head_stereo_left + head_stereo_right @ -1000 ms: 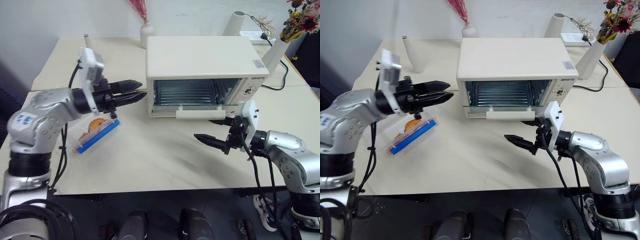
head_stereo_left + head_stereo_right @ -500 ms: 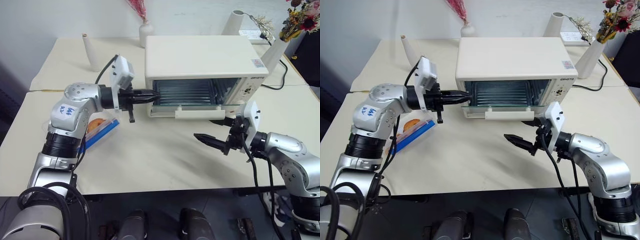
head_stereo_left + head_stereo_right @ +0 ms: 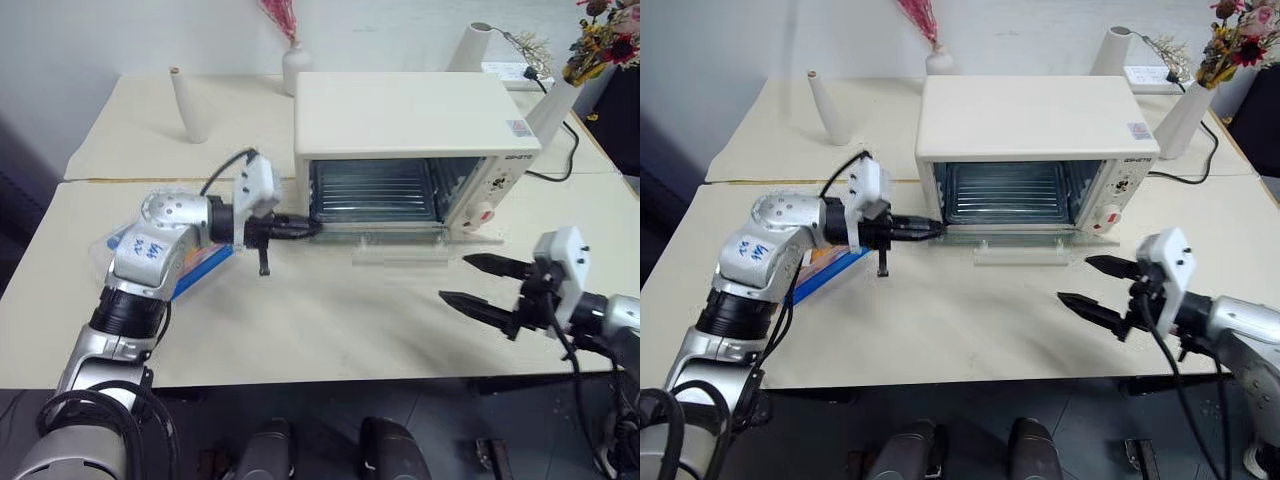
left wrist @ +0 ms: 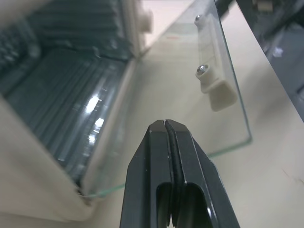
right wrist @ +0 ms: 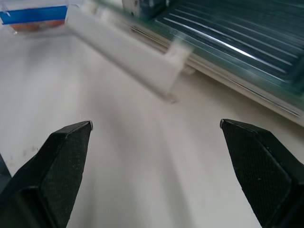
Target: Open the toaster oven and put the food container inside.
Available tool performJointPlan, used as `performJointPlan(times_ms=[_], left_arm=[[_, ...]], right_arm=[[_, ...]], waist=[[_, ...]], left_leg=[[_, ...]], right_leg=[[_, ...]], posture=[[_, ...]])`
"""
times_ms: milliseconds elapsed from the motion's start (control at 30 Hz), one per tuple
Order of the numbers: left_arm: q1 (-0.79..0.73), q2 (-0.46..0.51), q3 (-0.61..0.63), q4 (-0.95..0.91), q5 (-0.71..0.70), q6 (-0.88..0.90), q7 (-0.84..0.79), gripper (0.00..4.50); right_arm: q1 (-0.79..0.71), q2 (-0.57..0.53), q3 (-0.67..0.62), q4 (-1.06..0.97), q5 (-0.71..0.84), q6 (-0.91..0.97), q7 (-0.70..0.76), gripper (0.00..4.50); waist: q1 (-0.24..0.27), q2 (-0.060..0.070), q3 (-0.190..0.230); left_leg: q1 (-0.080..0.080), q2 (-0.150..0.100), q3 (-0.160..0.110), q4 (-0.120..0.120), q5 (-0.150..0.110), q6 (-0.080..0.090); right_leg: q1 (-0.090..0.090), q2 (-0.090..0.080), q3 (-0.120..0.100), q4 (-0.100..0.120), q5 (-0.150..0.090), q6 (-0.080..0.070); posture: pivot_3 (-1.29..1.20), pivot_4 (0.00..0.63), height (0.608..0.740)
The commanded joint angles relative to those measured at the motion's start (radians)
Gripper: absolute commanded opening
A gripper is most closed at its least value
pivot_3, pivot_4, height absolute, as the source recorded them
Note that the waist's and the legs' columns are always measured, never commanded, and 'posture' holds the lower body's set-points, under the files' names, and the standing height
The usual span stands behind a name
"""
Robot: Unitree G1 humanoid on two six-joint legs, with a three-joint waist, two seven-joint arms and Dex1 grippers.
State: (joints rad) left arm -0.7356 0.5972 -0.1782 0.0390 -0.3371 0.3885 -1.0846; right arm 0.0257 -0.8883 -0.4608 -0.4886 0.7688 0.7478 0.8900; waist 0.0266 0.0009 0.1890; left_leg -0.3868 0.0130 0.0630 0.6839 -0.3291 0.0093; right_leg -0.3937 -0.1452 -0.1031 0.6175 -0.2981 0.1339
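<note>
The cream toaster oven stands mid-table with its glass door dropped partly down and the bar handle out in front. My left gripper is shut, empty, and points right at the door's left hinge corner. The food container, clear with a blue clip strip, lies on the table behind my left forearm, partly hidden. My right gripper hangs open and empty to the right of the handle, clear of the door. In the right wrist view the handle lies ahead of its fingers.
A slim white cone vase stands at the back left, and a white vase with pink stems behind the oven. At the back right are a flower vase and a black cable. Bare tabletop lies in front of the door.
The oven door has dropped further open, but not yet flat. My left gripper shut and sank toward the door's left corner. My right gripper drew back to the right, away from the handle.
</note>
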Motion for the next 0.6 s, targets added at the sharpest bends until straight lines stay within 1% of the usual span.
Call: performJointPlan(times_ms=[33, 200, 300, 367, 500, 600], left_arm=[[0.026, -0.016, -0.04, -0.045, 0.037, -0.009, 0.004, 0.03], [0.031, -0.076, -0.081, -0.015, 0.147, -0.015, 0.12, 0.03], [0.049, -0.094, -0.101, -0.018, 0.192, -0.015, 0.155, 0.03], [0.061, -0.1, -0.1, -0.027, 0.201, -0.007, 0.168, 0.03], [0.087, -0.096, -0.098, -0.04, 0.237, -0.006, 0.202, 0.03], [0.122, -0.089, -0.078, -0.092, 0.245, 0.022, 0.231, 0.03]], right_arm=[[-0.004, -0.025, -0.107, -0.074, 0.084, 0.004, 0.021, 4.5], [-0.084, -0.014, -0.163, -0.107, 0.275, 0.06, -0.054, 4.5], [-0.122, -0.021, -0.159, -0.115, 0.336, 0.077, -0.098, 4.5], [-0.138, -0.028, -0.15, -0.108, 0.35, 0.082, -0.113, 4.5], [-0.155, -0.037, -0.115, -0.082, 0.328, 0.07, -0.105, 4.5], [-0.175, -0.042, -0.074, -0.068, 0.306, 0.056, -0.091, 4.5]], waist=[[-0.002, 0.0, 0.0], [0.0, -0.001, 0.0], [0.0, -0.001, 0.001], [0.0, -0.001, 0.001], [0.001, -0.001, 0.001], [0.0, -0.001, 0.001]], left_leg=[[0.0, 0.0, 0.0, 0.0, 0.0, 0.0], [0.001, 0.0, 0.0, 0.001, 0.0, 0.0], [0.0, 0.0, -0.001, 0.0, 0.0, 0.0], [0.0, 0.0, -0.001, 0.0, 0.0, 0.0], [0.0, 0.0, -0.001, 0.0, 0.0, 0.0], [0.0, 0.0, -0.001, 0.001, 0.0, 0.0]], right_leg=[[0.0, 0.0, 0.0, 0.0, 0.0, 0.0], [0.001, 0.0, 0.001, 0.001, 0.0, 0.0], [0.001, 0.0, 0.0, 0.0, 0.0, 0.0], [0.001, 0.0, 0.0, 0.0, 0.0, 0.0], [0.001, 0.0, 0.0, 0.0, 0.0, 0.0], [0.001, -0.001, 0.0, 0.0, 0.0, 0.0]], posture=[[0.0, 0.15, 0.74], [0.0, 0.15, 0.74], [0.0, 0.15, 0.74], [0.0, 0.15, 0.74], [0.0, 0.15, 0.74], [0.0, 0.15, 0.74]])
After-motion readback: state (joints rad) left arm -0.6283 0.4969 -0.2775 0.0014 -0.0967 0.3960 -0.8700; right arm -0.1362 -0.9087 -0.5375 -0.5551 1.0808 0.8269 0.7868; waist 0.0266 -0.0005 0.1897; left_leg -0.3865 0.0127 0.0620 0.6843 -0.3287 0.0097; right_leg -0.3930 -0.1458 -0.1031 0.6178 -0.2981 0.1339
